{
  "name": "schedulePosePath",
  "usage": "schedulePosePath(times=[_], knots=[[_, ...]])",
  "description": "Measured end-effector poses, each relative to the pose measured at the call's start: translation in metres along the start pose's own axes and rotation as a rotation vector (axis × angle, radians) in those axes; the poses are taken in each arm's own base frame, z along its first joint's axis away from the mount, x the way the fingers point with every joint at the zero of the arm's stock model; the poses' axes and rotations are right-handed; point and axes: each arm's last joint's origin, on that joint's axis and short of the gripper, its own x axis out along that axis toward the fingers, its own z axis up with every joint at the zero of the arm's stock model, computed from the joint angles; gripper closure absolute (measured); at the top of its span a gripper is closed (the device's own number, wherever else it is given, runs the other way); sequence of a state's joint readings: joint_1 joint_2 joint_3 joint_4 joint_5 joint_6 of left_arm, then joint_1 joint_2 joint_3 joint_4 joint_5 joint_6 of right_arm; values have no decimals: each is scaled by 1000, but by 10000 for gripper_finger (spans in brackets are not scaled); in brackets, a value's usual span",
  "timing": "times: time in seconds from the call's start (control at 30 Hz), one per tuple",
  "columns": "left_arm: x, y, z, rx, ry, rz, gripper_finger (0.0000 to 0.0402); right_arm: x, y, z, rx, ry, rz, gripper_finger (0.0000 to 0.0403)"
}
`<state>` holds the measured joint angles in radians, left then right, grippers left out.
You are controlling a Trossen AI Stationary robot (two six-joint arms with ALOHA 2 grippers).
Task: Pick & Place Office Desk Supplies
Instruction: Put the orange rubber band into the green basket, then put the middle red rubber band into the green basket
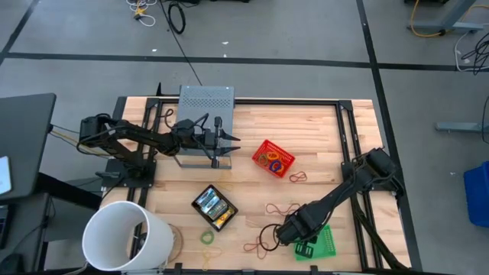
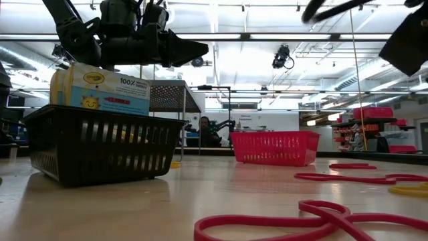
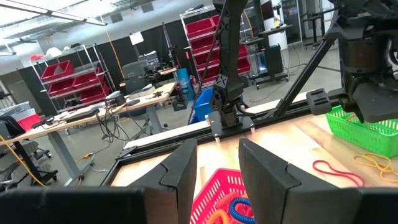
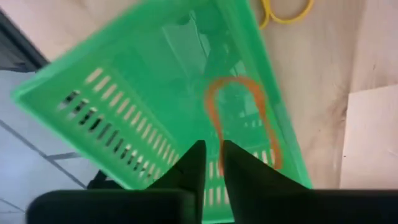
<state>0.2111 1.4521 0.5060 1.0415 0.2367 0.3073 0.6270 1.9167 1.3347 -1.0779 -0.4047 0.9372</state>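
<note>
Over the green basket (image 4: 161, 99) at the tabletop's near right corner, the right gripper (image 4: 213, 163) is hanging, fingers nearly together, an orange rubber band (image 4: 239, 118) dangling just past the tips, long axis in line with them; whether they are pinching it, cannot tell. Basket floor lying directly beyond. Left gripper (image 3: 217, 168) is waiting part-open, empty, near the red basket (image 3: 221, 199), well apart.
</note>
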Motion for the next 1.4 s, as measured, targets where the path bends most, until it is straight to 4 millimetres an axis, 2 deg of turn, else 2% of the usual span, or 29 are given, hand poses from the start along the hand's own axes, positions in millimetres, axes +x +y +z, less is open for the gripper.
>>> schedulePosePath(times=[0.47, 0.87, 1.0, 1.13, 1.3, 1.4], knots=[[0, 0, 0, 0, -1, 0, 274, -34, 12, 9, -62, -111, 42, 260], [0, -1, -3, 4, 26, -8, 274, -35, 7, 7, -71, -96, -6, 194], [0, -1, -3, 4, 26, -9, 274, -36, 1, 8, -45, -89, -49, 186], [0, -1, -2, 5, 22, -17, 274, -40, -14, 8, -21, -78, -193, 190], [0, -1, -2, 4, 20, -18, 274, -47, -29, 17, -119, -158, -361, 197], [0, -1, -2, 3, 20, -19, 274, -52, -34, 31, -189, -226, -372, 202]])
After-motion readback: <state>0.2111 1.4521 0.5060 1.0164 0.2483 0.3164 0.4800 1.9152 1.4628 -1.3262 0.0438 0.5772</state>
